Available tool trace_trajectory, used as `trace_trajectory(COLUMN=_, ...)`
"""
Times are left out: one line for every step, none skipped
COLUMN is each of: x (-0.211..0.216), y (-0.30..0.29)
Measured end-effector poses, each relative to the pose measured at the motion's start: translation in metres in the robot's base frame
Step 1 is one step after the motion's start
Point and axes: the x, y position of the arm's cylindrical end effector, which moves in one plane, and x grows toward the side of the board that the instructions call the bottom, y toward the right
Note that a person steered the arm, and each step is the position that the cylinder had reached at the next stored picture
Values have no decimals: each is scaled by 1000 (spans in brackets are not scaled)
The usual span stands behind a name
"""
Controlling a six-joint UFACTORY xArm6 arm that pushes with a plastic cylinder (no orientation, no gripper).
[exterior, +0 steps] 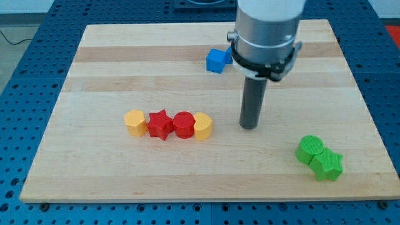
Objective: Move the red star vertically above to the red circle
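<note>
Where my tip (249, 127) rests, red star (160, 124) well left

red star (160, 124), red circle (184, 124), blue cube (217, 60)

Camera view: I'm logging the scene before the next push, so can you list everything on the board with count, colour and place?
Board: one, light wood, on a blue perforated table.
Yellow hexagon block: one, left end of the row near the view's centre-left.
Red star: one, touching the hexagon's right side.
Red circle: one, right of the star, touching it.
Yellow block: one, right end of the row, shape unclear.
Blue blocks: two, near the view's top, one partly behind the arm.
Green circle: one, view's lower right.
Green star: one, touching the green circle, lower right.
My tip: one dark rod, right of the row, touching no block.
</note>
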Motion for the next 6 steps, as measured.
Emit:
trace_trajectory(x=39, y=-3)
trace_trajectory(x=58, y=-52)
trace_trajectory(x=41, y=-143)
trace_trajectory(x=3, y=-175)
trace_trajectory(x=-45, y=-178)
trace_trajectory(x=-62, y=-178)
